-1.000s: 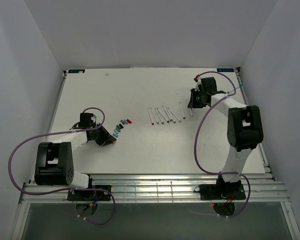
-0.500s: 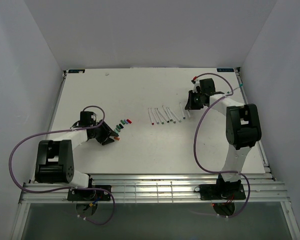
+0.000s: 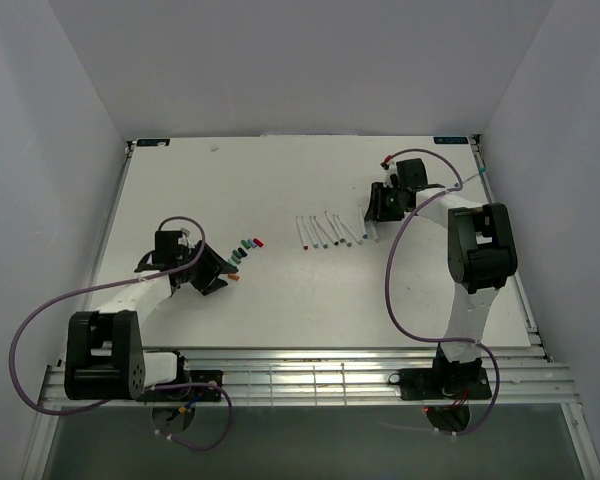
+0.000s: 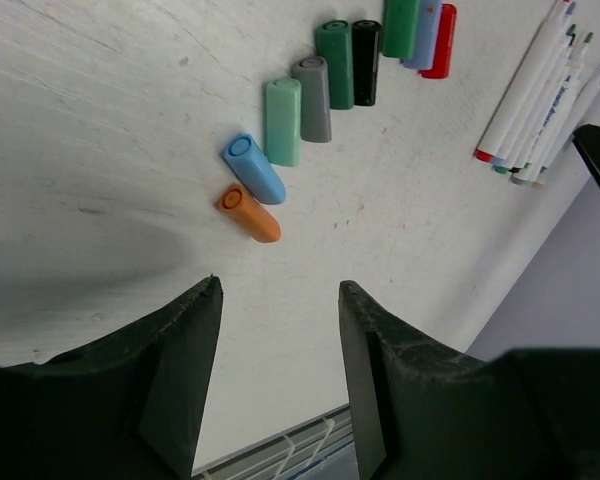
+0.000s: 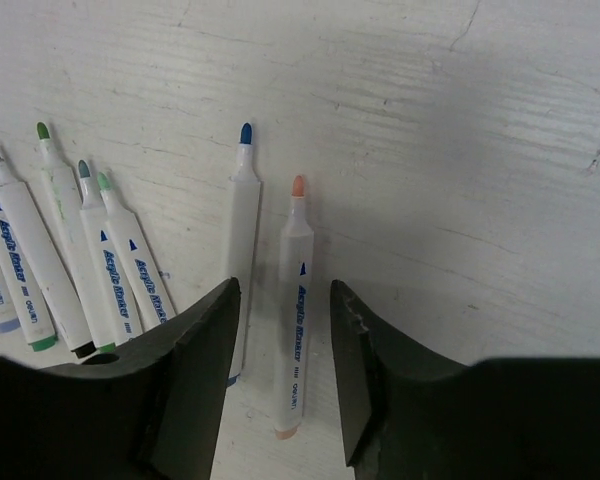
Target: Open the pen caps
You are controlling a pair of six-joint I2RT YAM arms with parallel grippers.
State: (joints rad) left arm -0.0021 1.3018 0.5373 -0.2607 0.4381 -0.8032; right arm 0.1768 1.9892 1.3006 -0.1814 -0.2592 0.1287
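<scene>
Pen caps (image 3: 243, 250) lie loose in a short slanted row on the white desk (image 3: 280, 180), left of centre in the top view. The uncapped pens (image 3: 325, 232) lie side by side well apart to their right. The left claw (image 3: 220, 272) sits low just beside the near end of the cap row, and the right claw (image 3: 378, 212) is at the right end of the pen row. Both are too small here to tell how far either is parted. In the left wrist view the left claw stands wide open, gripping nothing. Just beyond its fingertips lies the orange cap (image 4: 248, 212), with the blue cap (image 4: 254, 168) just beside it. Past them run mint, grey, green and black caps, then two more, and the row ends at the red cap (image 4: 441, 40). A bundle of pens shows at the far right. In the right wrist view the right claw is likewise parted and holds nothing. The orange-tipped pen (image 5: 293, 300) lies flat on the desk, its length running into the gap between the fingers. The blue-tipped pen (image 5: 242, 250) lies just beside it, toward the other pens, its lower end hidden behind one finger.
</scene>
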